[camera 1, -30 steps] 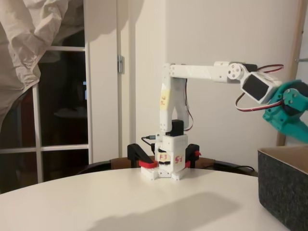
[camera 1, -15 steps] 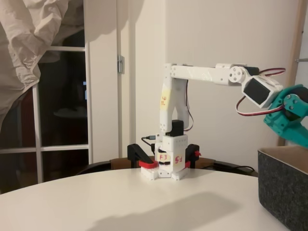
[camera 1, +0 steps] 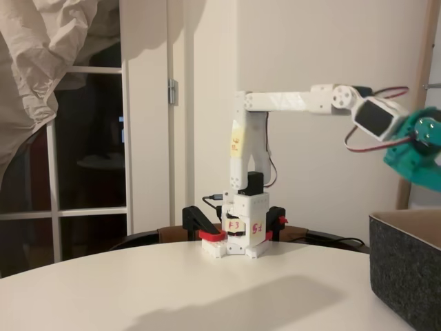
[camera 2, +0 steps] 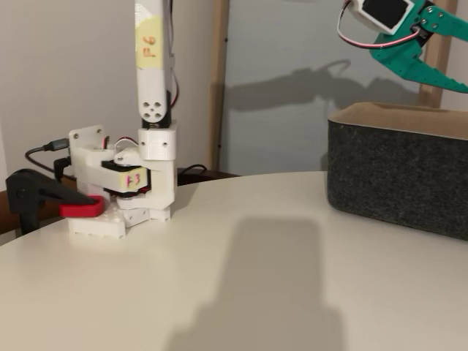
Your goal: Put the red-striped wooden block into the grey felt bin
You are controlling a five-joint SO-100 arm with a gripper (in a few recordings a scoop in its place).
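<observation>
Reaching out level from its base at the table's far edge, the white arm holds its teal gripper high above the bin, apart from it. The bin, dark grey felt with a tan lining, stands at the table's right edge in both fixed views. The gripper runs off the picture's edge, but it is partly open, and the block cannot be made out.
</observation>
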